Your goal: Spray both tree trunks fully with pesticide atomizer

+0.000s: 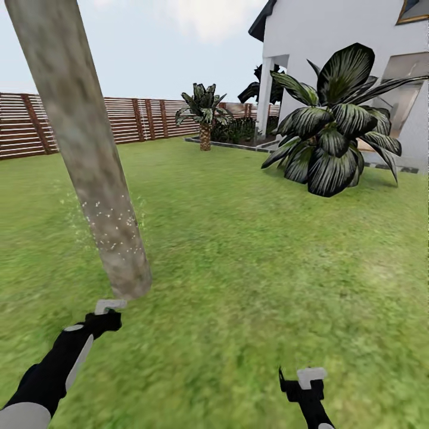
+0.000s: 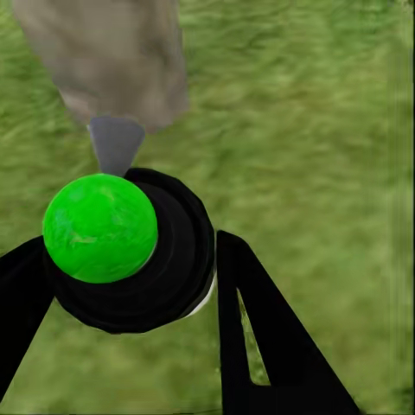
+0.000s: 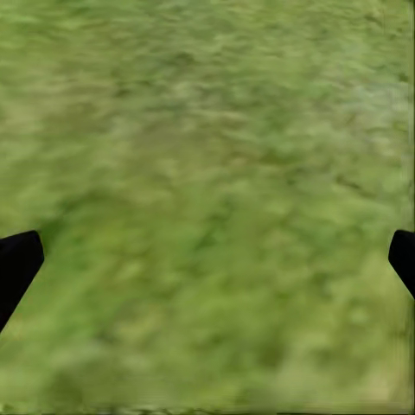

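Left arm out low on the near left, and its gripper [image 1: 102,316] has the atomizer [image 2: 130,251] clamped between its black fingers [image 2: 268,337], one finger on each side of the dark round body. From the left wrist camera you get the bright green ball cap [image 2: 100,227] sitting on top and the grey nozzle [image 2: 115,143] pointing straight at the foot of the tree trunk [image 1: 83,149]. In the head view the left gripper's pale bracket sits just beside the trunk's base, very close, though I cannot tell whether they touch.

The trunk is thick, pale grey-beige, leaning up and away to the far left. There are white specks [image 1: 113,229] scattered across its lower part, with a faint haze of them on either side.

Over on the near right, the right gripper [image 1: 304,384] hangs above the lawn [image 1: 256,268], jaws spread wide with nothing between them; the right wrist camera has just the two dark fingertips [image 3: 17,264] at the edges and grass beyond.

Farther off: a big dark-leaved plant [image 1: 333,134] at right, a white house [image 1: 333,53] behind it, a small palm [image 1: 204,116], and the slatted wooden fence [image 1: 36,122] along the far left.
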Tool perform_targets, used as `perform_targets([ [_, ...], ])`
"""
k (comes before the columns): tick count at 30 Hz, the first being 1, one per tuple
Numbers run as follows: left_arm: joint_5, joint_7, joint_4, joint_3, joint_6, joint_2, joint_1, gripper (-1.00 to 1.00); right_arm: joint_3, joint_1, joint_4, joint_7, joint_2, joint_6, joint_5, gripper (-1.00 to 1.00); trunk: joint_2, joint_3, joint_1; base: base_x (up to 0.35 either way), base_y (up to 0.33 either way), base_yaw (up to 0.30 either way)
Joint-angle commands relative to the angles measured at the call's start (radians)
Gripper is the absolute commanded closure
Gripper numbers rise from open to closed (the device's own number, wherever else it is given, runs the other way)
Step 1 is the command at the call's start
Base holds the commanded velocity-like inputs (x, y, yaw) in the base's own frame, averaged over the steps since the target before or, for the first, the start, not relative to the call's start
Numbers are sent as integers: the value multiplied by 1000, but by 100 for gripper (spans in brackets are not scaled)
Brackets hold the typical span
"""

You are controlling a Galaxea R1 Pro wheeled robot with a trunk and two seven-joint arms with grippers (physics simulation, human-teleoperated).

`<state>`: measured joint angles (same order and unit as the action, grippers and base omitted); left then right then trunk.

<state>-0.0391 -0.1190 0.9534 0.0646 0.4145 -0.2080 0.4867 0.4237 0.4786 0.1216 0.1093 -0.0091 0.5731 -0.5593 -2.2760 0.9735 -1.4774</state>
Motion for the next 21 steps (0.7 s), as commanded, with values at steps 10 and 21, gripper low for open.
perform_targets([
  [10, 153, -346, -1, -314, -23, -5, 6, 100, -188, 3, 406, -683, -23, -193, -80, -100, 0, 0, 0, -263, 0, 0],
  [21, 359, -517, -9, -520, -71, -2, 7, 100, -193, 11, 558, -990, -28, -209, -215, -100, 0, 0, 0, -6, 0, 0],
])
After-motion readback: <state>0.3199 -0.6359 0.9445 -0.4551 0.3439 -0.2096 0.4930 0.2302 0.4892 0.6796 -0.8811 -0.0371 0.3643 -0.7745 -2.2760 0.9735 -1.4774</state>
